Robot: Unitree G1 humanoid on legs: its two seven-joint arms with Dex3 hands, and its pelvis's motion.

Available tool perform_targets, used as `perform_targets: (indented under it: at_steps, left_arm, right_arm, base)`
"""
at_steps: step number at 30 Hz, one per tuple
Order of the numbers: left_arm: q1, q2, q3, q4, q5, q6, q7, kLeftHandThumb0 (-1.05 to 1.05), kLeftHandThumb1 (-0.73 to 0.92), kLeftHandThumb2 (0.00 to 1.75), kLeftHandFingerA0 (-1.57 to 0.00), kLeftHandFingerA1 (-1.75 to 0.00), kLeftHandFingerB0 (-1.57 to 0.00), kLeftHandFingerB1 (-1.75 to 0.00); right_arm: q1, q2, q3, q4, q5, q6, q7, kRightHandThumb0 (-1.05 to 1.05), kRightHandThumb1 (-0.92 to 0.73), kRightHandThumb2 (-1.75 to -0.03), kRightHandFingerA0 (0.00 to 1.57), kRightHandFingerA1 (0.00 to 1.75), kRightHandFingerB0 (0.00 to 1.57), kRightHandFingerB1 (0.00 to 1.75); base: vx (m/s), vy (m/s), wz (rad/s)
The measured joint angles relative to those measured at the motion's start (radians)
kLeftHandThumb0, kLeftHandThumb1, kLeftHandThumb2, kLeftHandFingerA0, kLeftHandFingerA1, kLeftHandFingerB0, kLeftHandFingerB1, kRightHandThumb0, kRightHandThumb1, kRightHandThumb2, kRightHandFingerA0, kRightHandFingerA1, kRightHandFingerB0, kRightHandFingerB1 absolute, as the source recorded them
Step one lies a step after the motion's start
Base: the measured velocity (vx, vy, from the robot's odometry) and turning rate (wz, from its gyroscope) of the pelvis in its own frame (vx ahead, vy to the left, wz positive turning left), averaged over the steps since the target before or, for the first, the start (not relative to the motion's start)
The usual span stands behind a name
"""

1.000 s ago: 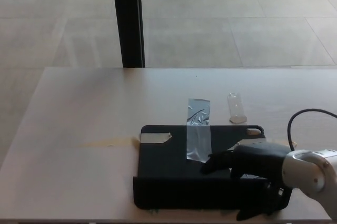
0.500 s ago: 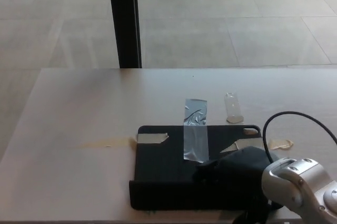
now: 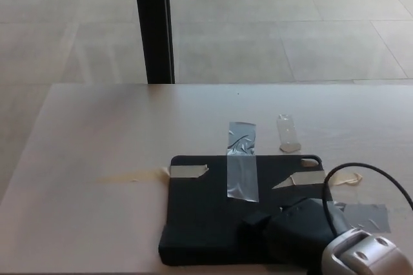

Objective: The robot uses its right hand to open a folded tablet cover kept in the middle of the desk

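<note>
Black tablet cover [image 3: 213, 213] is lying partly open on the desk [image 3: 97, 133]; right hand [image 3: 293, 226] is resting on it, grip unclear.

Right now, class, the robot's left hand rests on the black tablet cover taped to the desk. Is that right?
Not quite. The head view shows the right hand, coming in from the picture's right, on the black tablet cover. The left hand is not in view. The cover is taped to the desk.
</note>
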Motion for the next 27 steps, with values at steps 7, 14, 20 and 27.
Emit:
perform_targets:
  at_steps: [7,14,20,27]
  left_arm:
    - [-0.011,0.004,0.001,0.000,-0.001,0.002,-0.001,-0.17,0.32,0.54,-1.08,-0.89,-0.78,-0.72]
    - [-0.021,0.009,-0.005,0.000,-0.001,0.008,-0.001,-0.16,0.33,0.55,-1.11,-0.90,-0.78,-0.72]
    - [-0.031,0.027,-0.007,0.000,-0.002,0.014,-0.001,-0.18,0.33,0.53,-1.16,-0.90,-0.79,-0.70]
    - [-0.040,0.031,-0.006,0.001,-0.007,0.018,-0.004,-0.17,0.32,0.55,-1.16,-0.98,-0.78,-0.72]
  right_arm:
    - [0.163,-0.005,-0.097,-0.170,-0.041,0.056,0.005,-0.75,-0.50,-0.56,0.49,0.88,0.25,0.37]
    - [0.386,-0.005,-0.236,-0.320,0.013,0.089,0.053,-0.69,-0.50,-0.57,0.61,1.28,0.25,0.38]
    - [0.517,0.006,-0.339,-0.355,0.070,0.113,0.108,-0.70,-0.51,-0.56,0.54,1.12,0.25,0.37]
    - [0.542,0.055,-0.389,-0.321,0.115,0.110,0.116,-0.81,-0.46,-0.80,0.39,0.69,0.18,0.45]
  base:
    - [0.00,0.000,0.00]
    - [0.00,0.000,0.00]
    - [0.00,0.000,0.00]
    - [0.00,0.000,0.00]
